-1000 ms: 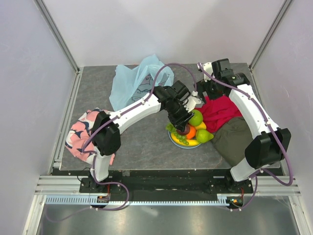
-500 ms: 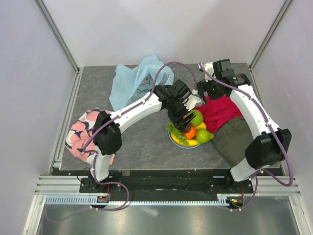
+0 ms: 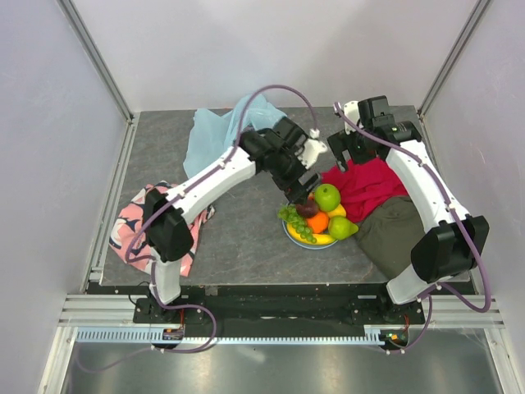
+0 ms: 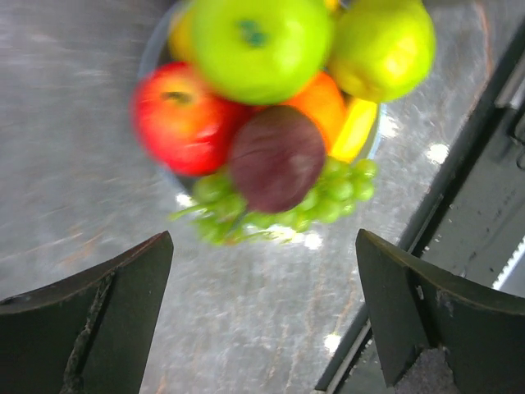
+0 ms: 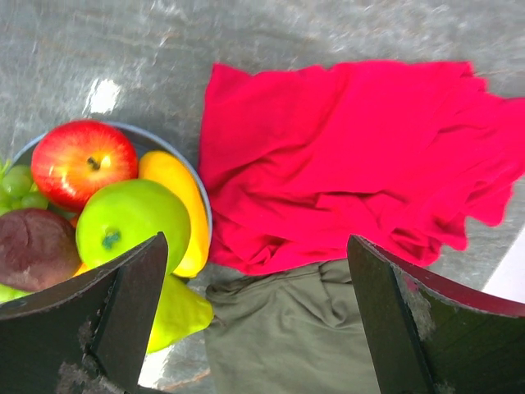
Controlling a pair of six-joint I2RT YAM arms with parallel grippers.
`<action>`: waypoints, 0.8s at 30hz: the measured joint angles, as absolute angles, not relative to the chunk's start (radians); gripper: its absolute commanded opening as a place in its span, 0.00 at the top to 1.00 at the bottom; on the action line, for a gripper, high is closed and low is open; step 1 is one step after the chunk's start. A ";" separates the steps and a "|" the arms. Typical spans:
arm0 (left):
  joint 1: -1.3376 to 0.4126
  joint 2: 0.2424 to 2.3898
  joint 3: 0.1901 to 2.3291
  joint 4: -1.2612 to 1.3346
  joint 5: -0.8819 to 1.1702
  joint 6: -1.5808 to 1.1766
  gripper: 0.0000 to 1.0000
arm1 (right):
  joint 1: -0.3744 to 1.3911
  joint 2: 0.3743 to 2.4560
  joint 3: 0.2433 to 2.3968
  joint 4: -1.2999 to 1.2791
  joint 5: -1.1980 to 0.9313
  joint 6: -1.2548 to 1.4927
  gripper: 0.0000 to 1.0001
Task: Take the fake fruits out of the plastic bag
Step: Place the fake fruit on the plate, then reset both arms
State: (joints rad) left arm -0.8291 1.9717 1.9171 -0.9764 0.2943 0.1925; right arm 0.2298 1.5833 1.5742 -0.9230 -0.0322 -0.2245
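The fake fruits lie heaped on a round light-blue plate: green apple, dark plum, orange, grapes, pear and banana. The left wrist view also shows a red apple beside the plum. My left gripper hovers open just behind the plate, with nothing between its fingers. The crumpled, pale-blue plastic bag lies at the back, behind the left arm. My right gripper hangs open over the red cloth.
An olive cloth lies right of the plate, partly under the red cloth. A pink patterned cloth sits at the left edge of the table. The right arm curves along the right side.
My left gripper opened and let go of the plum, which now rests on the fruit pile. It then rose and drew back towards the bag. The right arm stayed put.
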 measured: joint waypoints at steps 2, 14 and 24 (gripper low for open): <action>-0.786 1.935 1.921 -0.974 0.290 0.192 0.01 | 0.229 1.586 1.592 -0.920 -0.017 -0.223 0.02; -0.434 1.783 1.880 -0.931 0.202 0.185 0.01 | 0.228 1.579 1.581 -0.807 0.130 -0.107 0.02; -0.432 1.654 1.648 -0.916 0.062 0.203 0.01 | 0.227 1.578 1.536 -0.780 0.141 -0.072 0.02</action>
